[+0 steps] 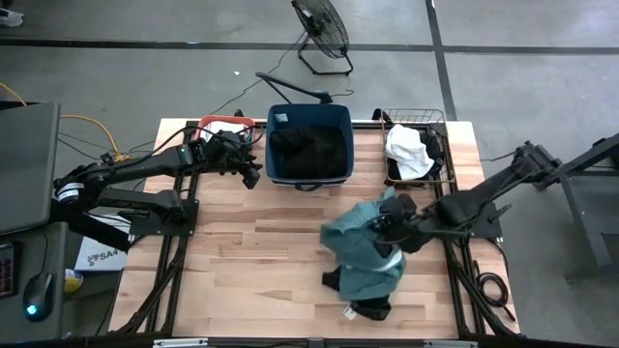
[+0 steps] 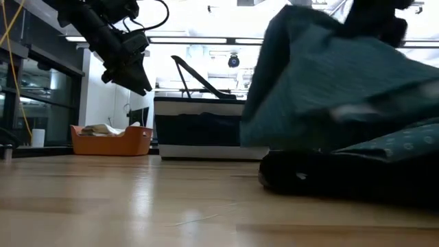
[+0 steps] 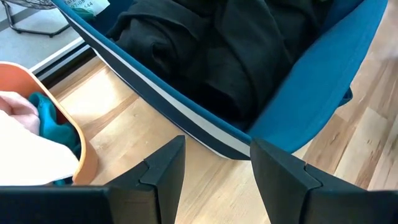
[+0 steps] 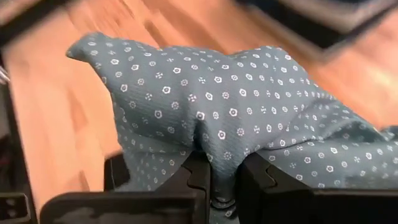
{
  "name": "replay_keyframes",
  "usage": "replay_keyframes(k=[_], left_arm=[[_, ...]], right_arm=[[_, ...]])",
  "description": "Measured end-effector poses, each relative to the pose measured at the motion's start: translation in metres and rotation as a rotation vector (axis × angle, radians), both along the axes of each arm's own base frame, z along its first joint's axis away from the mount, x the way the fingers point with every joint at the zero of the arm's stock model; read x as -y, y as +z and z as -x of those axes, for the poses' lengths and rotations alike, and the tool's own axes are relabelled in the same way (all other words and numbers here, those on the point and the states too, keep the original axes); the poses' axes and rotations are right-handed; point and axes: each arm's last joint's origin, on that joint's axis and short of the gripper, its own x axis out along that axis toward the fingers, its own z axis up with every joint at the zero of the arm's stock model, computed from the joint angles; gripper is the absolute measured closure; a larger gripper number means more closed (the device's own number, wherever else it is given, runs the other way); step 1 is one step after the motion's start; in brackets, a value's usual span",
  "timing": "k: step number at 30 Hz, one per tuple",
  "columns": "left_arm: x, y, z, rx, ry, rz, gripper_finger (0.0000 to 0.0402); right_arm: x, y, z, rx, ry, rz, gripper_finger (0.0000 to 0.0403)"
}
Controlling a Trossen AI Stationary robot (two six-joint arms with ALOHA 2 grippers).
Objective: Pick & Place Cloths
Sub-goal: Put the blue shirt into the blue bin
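Observation:
A large teal-green cloth [image 1: 363, 246] with small white dots is raised over the table's right half; my right gripper [image 1: 387, 224] is shut on it. Its lower part drapes onto dark cloths [image 1: 368, 307] lying near the table's near edge. In the low view the teal cloth [image 2: 343, 89] hangs above a black cloth [image 2: 343, 178] on the wood. Black cloths [image 1: 309, 147] fill the navy tub [image 1: 346, 121]. My left gripper [image 1: 250, 174] hovers open just left of the tub, above the table. More cloths lie in the orange basin [image 3: 37, 134]. My right gripper pinches a gathered fold of the teal cloth [image 4: 217, 158] between its two fingers [image 4: 196, 177]. The cloth bulges up beyond the fingers and falls away on both sides. Its upper part is lifted off the table, while its lower end [image 1: 372, 280] rests on the dark cloths.
The navy tub [image 3: 323, 74] stands at the far middle of the table, the orange basin [image 1: 224, 123] to its left. A wire basket [image 1: 440, 135] with a white cloth [image 1: 408, 150] sits far right. Bare wood [image 1: 251, 261] lies left of the pile. A fan [image 1: 321, 29] stands on the floor beyond.

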Motion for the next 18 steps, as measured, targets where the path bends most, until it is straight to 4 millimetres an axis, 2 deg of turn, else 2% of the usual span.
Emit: replay_keyframes(k=[18], left_arm=[[0.000,0.000,0.000,0.003,0.005,0.005,0.0223]], right_arm=[[0.009,0.087,0.012,0.587,0.264,0.347,0.0374]])
